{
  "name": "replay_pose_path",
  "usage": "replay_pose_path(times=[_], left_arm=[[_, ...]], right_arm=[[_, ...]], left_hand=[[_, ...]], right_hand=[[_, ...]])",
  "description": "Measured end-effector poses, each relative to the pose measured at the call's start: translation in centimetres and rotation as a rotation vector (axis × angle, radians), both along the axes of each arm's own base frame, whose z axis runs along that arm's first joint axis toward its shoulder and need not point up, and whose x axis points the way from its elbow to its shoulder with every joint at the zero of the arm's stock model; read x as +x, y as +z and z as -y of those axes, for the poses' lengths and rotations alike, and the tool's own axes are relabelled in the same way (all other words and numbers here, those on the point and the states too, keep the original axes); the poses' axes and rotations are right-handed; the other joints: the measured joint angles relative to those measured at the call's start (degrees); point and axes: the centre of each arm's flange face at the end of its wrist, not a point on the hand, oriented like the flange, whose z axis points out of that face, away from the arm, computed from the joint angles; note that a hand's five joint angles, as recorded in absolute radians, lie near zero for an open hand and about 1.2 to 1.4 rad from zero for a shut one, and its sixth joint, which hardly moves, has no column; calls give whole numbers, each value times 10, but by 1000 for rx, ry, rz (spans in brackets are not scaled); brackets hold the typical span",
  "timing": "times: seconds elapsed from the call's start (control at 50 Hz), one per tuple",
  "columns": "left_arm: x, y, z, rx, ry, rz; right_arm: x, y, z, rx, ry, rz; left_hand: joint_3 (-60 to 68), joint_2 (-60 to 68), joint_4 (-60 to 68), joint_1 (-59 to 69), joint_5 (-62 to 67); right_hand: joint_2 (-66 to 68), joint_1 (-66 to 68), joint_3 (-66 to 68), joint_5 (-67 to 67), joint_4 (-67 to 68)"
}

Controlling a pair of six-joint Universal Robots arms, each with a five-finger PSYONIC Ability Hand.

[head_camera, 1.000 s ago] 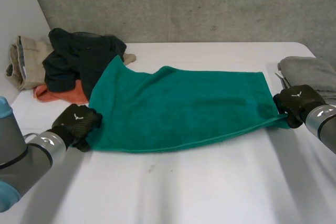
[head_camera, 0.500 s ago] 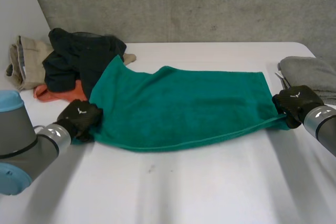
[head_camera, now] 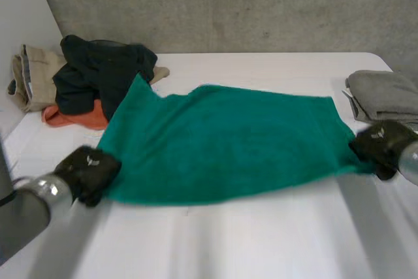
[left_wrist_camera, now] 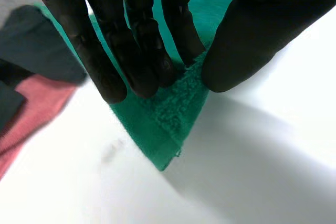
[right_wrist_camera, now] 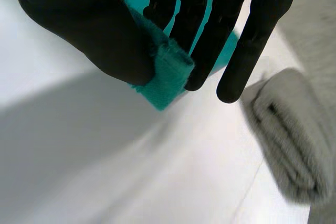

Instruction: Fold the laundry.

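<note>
A green towel (head_camera: 222, 138) is stretched across the middle of the white table (head_camera: 261, 240). My left hand (head_camera: 88, 171) is shut on its near left corner; the left wrist view shows the fingers (left_wrist_camera: 131, 51) and thumb pinching the green towel (left_wrist_camera: 168, 119) just above the corner tip. At the near right corner my right hand (head_camera: 382, 145) is shut on the cloth, and in the right wrist view the thumb (right_wrist_camera: 100, 30) presses a fold of the green towel (right_wrist_camera: 168, 74) against the fingers. The towel's far edge lies against the clothes pile.
A pile of laundry sits at the far left: a dark garment (head_camera: 98, 73), an orange one (head_camera: 75, 117) under it and a beige one (head_camera: 29, 76). A folded grey towel (head_camera: 382, 93) lies at the far right, close beside my right hand (right_wrist_camera: 294, 129).
My left hand has closed on the towel's near left corner. Both hands have drawn toward the table's front, and the towel has slid and flattened with them.
</note>
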Motion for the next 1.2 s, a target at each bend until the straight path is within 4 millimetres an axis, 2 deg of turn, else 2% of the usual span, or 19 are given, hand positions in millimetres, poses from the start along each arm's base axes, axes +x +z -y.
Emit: replay_pose_path(times=[0.1, 0.18, 0.22, 0.36, 0.44, 0.54, 0.62, 0.74, 0.78, 0.82, 0.84, 0.86, 0.9, 0.92, 0.94, 1.0, 1.08, 1.16, 1.2], left_arm=[[10, 12, -47, 65, -55, 99], [12, 15, -55, 56, -85, 142], [12, 15, -48, 34, -86, 146], [-2, 18, 7, -113, -39, 109], [-29, 19, 47, -233, -31, 67], [-57, 16, 84, -333, -31, 28], [-72, 12, 106, -380, -28, 7], [-91, 4, 129, -415, -22, 0], [-97, 1, 134, -426, -21, 0], [-101, 0, 136, -433, -21, 0], [-104, 0, 137, -437, -24, 0], [-106, 0, 137, -440, -26, -1], [-109, 0, 137, -444, -32, -3], [-113, 1, 134, -448, -40, -7], [-115, 2, 133, -449, -44, -10], [-119, 5, 128, -455, -55, -18], [-118, 20, 119, -467, -50, -32], [-108, 32, 107, -452, -29, -56], [-103, 36, 99, -438, -19, -73]], right_arm=[[-21, 8, -33, 118, 62, -173], [-32, 6, -34, 127, 54, -209], [-34, 2, -28, 116, 39, -204], [-24, -18, 10, 26, 2, -137], [-9, -24, 39, -70, -18, -90], [-3, -30, 70, -161, -48, -72], [1, -36, 88, -199, -69, -82], [9, -39, 106, -243, -88, -106], [12, -39, 113, -265, -94, -111], [15, -40, 118, -280, -97, -114], [18, -40, 121, -290, -97, -115], [20, -41, 122, -296, -96, -116], [23, -41, 123, -301, -95, -116], [26, -41, 124, -309, -94, -114], [27, -41, 124, -311, -95, -111], [30, -37, 123, -318, -101, -90], [29, -13, 113, -344, -135, 5], [26, 13, 87, -345, -134, 93], [22, 19, 70, -320, -124, 119]], left_hand=[[0, 0, 0, 0, 0], [0, 0, 0, 0, 0], [0, 0, 0, 0, 0], [0, 0, 0, 0, 0], [0, 0, 1, 0, 0], [0, 0, 2, 0, 6], [1, 0, 2, 0, 6], [1, 0, 2, 0, 6], [1, 0, 2, 0, 6], [-88, -88, -87, -103, -82], [-244, -246, -246, -281, -239], [-244, -246, -246, -281, -239], [-244, -246, -246, -281, -239], [-513, -518, -524, -514, -502], [-538, -541, -545, -527, -523], [-562, -563, -570, -536, -539], [-564, -568, -572, -536, -539], [-564, -568, -572, -536, -539], [-564, -568, -572, -536, -539]], right_hand=[[0, 0, 0, 0, 0], [0, 0, 0, 0, 0], [0, 0, 0, 0, 0], [0, 0, 0, 1, 0], [0, 0, 0, 3, 0], [0, 0, 0, 4, 0], [0, 0, 0, 4, 0], [0, 0, 0, 4, 0], [-97, -81, -100, -100, -103], [-232, -209, -232, -238, -236], [-347, -321, -344, -356, -349], [-434, -406, -430, -434, -436], [-495, -474, -495, -504, -502], [-544, -518, -550, -552, -554], [-550, -521, -556, -556, -560], [-558, -525, -566, -560, -570], [-558, -525, -566, -560, -572], [-558, -525, -566, -560, -572], [-558, -525, -566, -560, -572]])
